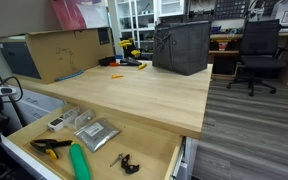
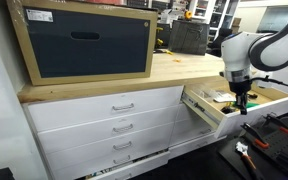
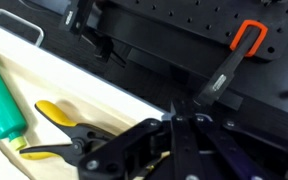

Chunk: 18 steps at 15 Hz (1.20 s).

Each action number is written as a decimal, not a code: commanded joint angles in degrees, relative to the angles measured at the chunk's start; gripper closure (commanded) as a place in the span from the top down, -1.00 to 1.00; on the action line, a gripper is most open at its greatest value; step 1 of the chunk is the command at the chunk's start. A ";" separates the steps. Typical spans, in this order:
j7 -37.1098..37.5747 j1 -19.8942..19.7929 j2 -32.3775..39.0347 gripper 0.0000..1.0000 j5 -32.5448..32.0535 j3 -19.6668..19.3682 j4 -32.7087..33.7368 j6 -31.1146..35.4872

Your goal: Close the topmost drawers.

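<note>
The top drawer on the right of the cabinet stands pulled well out from under the wooden surface; in an exterior view its front panel juts towards the near right. The top drawer to its left sits flush with the cabinet face.

The pincer hangs just outside the open drawer's front panel, pointing down. In the wrist view the pincer looks clenched, its black fingertips meeting just outside the drawer's rim; whether they touch the rim cannot be told.

Inside the drawer lie a yellow-handled spring clamp, a green cylinder just beside it, silver packets farther in, and a small black clip to the right.

On the surface rest a cardboard box at the left and a black bag at the far side.
</note>
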 commanded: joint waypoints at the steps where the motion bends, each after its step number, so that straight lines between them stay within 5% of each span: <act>1: 1.62 -0.91 4.59 -1.00 -5.65 -1.69 0.07 7.00; 10: 7.74 -1.27 4.16 -1.00 -21.36 -3.05 0.13 15.78; 18: 30.07 -4.77 3.12 -1.00 -54.91 -8.15 -0.36 27.62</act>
